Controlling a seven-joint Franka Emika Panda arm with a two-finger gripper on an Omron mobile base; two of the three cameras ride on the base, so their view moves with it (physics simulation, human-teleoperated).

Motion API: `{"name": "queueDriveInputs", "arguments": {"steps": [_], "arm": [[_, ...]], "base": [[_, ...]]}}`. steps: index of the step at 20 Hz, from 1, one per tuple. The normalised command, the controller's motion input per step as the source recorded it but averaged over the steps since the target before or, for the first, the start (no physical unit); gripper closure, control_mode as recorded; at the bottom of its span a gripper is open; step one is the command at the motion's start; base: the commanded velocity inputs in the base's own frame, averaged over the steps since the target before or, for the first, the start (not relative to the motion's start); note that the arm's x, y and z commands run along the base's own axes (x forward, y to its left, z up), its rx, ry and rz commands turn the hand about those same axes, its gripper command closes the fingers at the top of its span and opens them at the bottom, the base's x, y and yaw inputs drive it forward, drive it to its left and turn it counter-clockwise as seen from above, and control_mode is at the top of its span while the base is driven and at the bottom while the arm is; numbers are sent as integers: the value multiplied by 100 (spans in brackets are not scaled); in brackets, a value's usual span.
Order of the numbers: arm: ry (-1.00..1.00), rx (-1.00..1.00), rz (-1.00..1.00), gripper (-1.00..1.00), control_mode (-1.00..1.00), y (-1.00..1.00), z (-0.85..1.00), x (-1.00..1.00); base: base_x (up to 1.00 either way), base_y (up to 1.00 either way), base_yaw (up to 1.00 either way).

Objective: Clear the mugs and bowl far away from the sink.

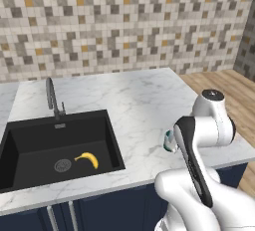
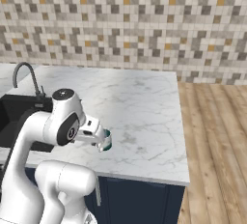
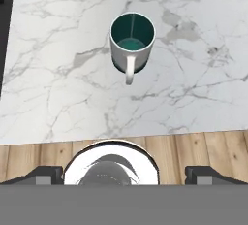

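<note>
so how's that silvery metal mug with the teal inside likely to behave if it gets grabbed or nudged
The silvery metal mug with the teal inside looks rigid and empty, so probably light. Its smooth wall may slip between fingers. Upright on the marble counter, a high push might tip it.

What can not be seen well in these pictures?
- Mug: in the left base view the arm covers most of it; only a teal sliver shows. The hand view shows it whole.
- Mug in the right base view: the wrist hides its left side.
- Sink: its left edge is cut off by the picture edge.
</note>
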Motion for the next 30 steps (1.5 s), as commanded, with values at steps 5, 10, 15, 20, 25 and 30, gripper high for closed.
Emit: {"name": "queueDriveInputs", "arguments": {"steps": [5,10,15,20,25,30], "arm": [[0,0,0,-100,-100,-7,-42,23],[0,0,0,-100,-100,-21,-38,25],[0,0,0,-100,-100,-10,-31,32],[0,0,0,-100,-100,0,-17,39],[0,0,0,-100,-100,0,-11,33],[0,0,0,-100,-100,0,-14,20]], "base": [[0,0,0],[0,0,0],[0,0,0],[0,0,0],[0,0,0],[0,0,0]]}}
